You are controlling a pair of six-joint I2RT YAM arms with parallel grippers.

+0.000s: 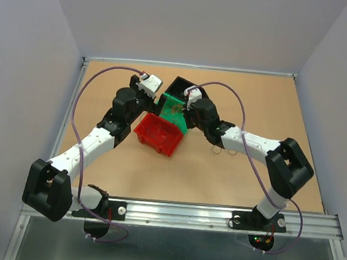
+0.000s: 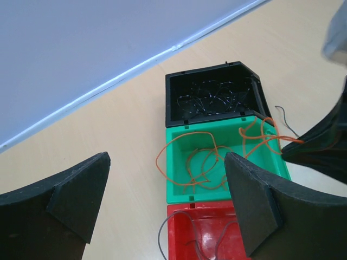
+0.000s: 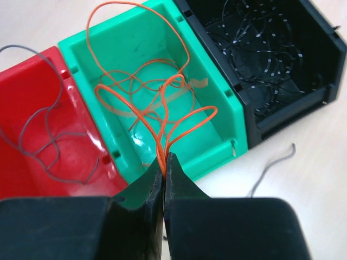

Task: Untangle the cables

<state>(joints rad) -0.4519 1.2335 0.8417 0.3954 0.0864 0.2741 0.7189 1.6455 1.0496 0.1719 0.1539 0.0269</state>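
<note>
Tan board covers the table (image 1: 248, 179), with pale walls on three sides. From where I stand both arms lean in from the near edge toward a row of three small bins near the middle. A red bin (image 1: 158, 135) sits nearest, a green bin (image 1: 170, 108) touches it from behind, and a black bin (image 1: 178, 85) is at the far end. The orange cables (image 3: 142, 92) lie mostly in the green bin as a loose tangle of curly loops, some arching up over its rim and out past the wall. The right gripper (image 3: 164, 162) has its jaws pressed together on a few orange strands, pinched right at the fingertips just outside the green bin's wall, and the strands run from the bin to the grip. The left gripper (image 2: 166, 157) hangs close to the bins with its jaws spread wide and nothing between them; in its own camera its fingers (image 2: 76, 200) frame the green and red bins. Thin grey cables (image 3: 46, 135) curl across the floor of the red bin, one loop rising over its edge. Dark cables (image 3: 255, 49) with pale flecks fill the black bin in a dense nest. One long grey strand (image 3: 274, 165) lies alone on the table just beside the black and green bins, running under the right arm.
</note>
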